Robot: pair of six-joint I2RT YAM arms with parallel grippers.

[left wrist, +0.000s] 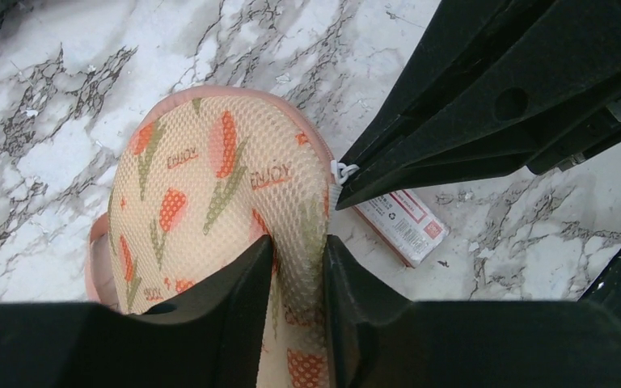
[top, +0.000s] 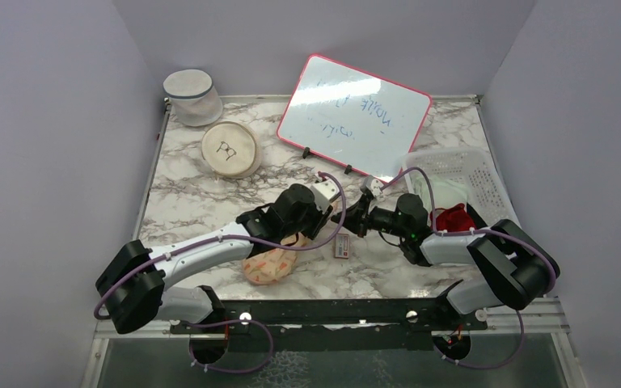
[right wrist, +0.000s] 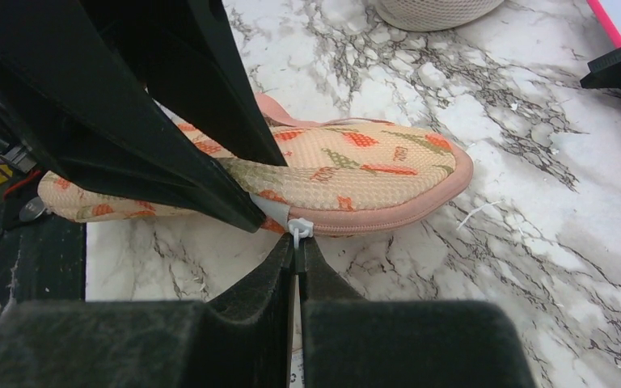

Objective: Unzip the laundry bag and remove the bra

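The laundry bag (top: pixel 271 263) is held up over the marble table, a cream mesh pouch with pink zipper edging. A red and green print shows on the mesh. My left gripper (left wrist: pixel 299 246) is closing on a fold of the bag's mesh near the zipper side. My right gripper (right wrist: pixel 297 246) is shut on the white zipper pull (right wrist: pixel 297 229) at the bag's edge. The pull also shows in the left wrist view (left wrist: pixel 344 170), at the tip of the right fingers (left wrist: pixel 453 137). In the top view both grippers meet at the bag's far right end (top: pixel 335 222).
A small red-and-white label card (left wrist: pixel 400 222) lies on the table beside the zipper. A pink-framed whiteboard (top: pixel 354 113) stands at the back. A white basket (top: pixel 461 174) holding a red cloth (top: pixel 455 218) is at the right. A round cream disc (top: pixel 230 149) and a white mesh cylinder (top: pixel 192 97) sit at the back left.
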